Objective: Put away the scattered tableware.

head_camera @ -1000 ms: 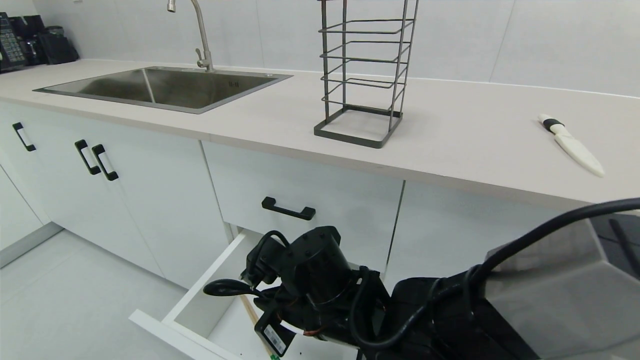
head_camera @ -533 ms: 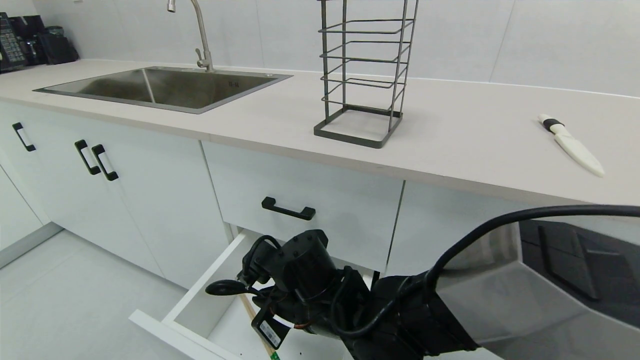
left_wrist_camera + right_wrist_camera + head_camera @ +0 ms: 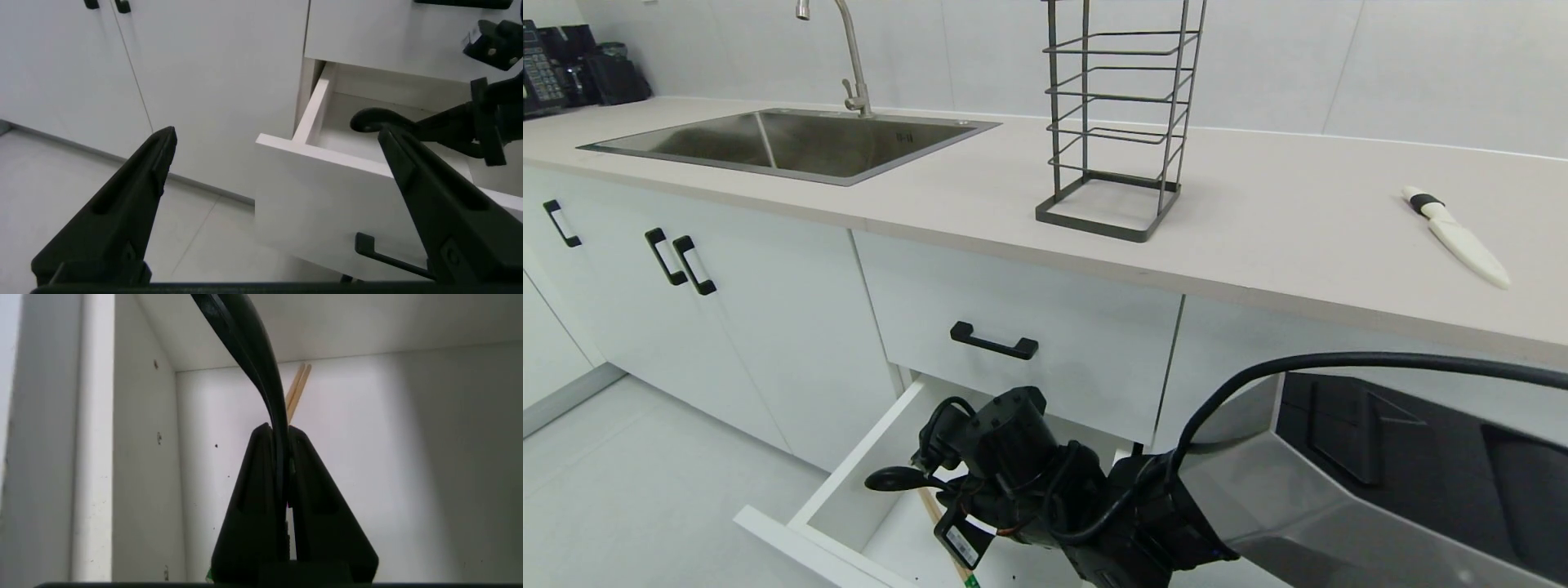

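left gripper [image 3: 276, 137]: jaws apart, empty, facing open drawer [image 3: 856, 467] | right gripper [image 3: 279, 437]: clamped on black spoon [image 3: 894, 478], above drawer's left side | wooden chopsticks [image 3: 929, 505]: already in drawer | white knife [image 3: 1458, 237]: on surface [image 3: 1258, 212] near right edge, not yet stowed

The pale countertop [image 3: 1258, 204] carries a wire rack [image 3: 1119, 98] and a white knife [image 3: 1456, 237] — well apart.
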{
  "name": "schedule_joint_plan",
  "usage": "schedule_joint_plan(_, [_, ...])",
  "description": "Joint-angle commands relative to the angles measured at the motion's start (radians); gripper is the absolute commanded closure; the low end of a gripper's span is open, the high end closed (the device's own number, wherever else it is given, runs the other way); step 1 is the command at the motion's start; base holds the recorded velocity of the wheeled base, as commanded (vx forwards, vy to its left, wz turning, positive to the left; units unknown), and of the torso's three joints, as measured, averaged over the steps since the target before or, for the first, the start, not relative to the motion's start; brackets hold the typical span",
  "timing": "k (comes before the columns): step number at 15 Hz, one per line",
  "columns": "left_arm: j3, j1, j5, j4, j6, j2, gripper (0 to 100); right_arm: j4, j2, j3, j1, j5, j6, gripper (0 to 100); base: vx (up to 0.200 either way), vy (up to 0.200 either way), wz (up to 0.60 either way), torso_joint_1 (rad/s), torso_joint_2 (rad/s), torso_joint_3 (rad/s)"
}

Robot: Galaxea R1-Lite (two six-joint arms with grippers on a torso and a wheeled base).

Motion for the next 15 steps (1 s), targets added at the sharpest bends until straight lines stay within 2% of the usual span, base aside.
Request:
schedule_joint_plan(1, [0.0, 0.0, 0.0, 0.0, 0.0, 0.001, 0, -0.001, 0.041, -0.023, -0.003, -0.001, 0.007, 100, 0.0, 0.0, 0.0, 0.0, 0.0, 0.0])
schedule_joint_plan(15, [0.0, 0.0, 0.0, 0.0, 0.0, 0.001, 0, 0.033, 0.214, -0.206, -0.039, -0.007, 0.014, 100, 0.0, 0.0, 0.0, 0.0, 0.0, 0.0])
